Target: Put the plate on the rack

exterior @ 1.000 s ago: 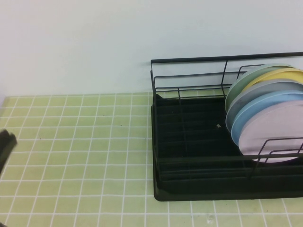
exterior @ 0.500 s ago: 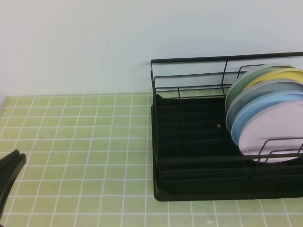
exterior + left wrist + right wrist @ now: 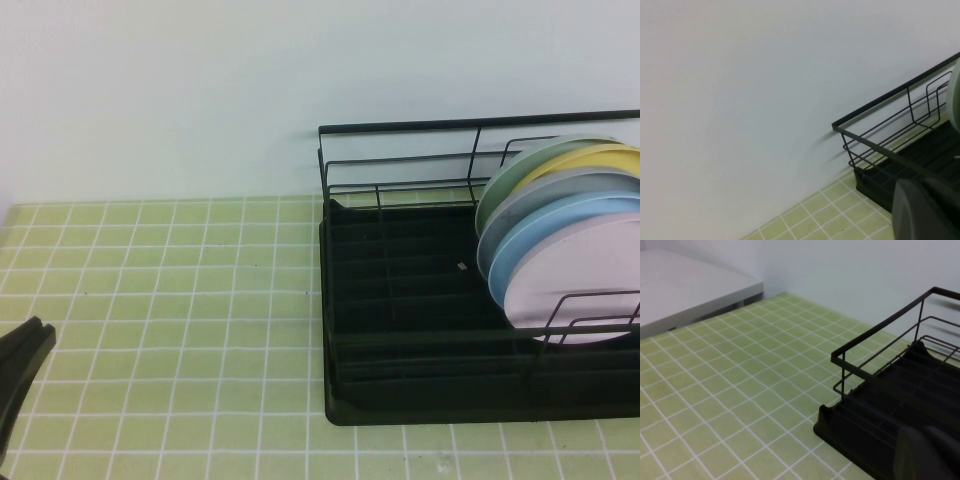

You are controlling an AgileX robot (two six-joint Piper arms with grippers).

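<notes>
**High view.** A black dish rack (image 3: 400, 270) is seen at 3 o'clock on the green tiled table (image 3: 180, 300). Its long axis is laid from 9 to 3 o'clock, along the white wall (image 3: 200, 100). Five plates (image 3: 560, 230) are held in its 3 o'clock end, stood on edge and overlapped in a row that runs from the front rail back toward 12 o'clock. The pink plate (image 3: 590, 285) is set nearest the front, followed by the blue plate (image 3: 540, 235), the grey plate (image 3: 570, 185), the yellow plate (image 3: 600, 158) and the green plate (image 3: 520, 165) at the back. Their faces are turned toward roughly 7 o'clock.

The left gripper (image 3: 38, 338) is found at 8 o'clock, at the edge of the view and well apart from the rack. Its fingers are pressed together with nothing between them, and its tip is aimed toward 1 o'clock.

**Left wrist view.** The left gripper is shown as a dark blurred mass close to the camera. Beyond it, a corner of the rack and its top rail are seen against the wall. A sliver of the green plate is caught inside the rack.

**Right wrist view.** The right gripper (image 3: 927, 452) is shown as a dark shape close to the camera, fully closed and holding nothing. The rack's tray and corner post are seen just behind it. A white surface (image 3: 680, 285) is seen adjoining the far side of the table
</notes>
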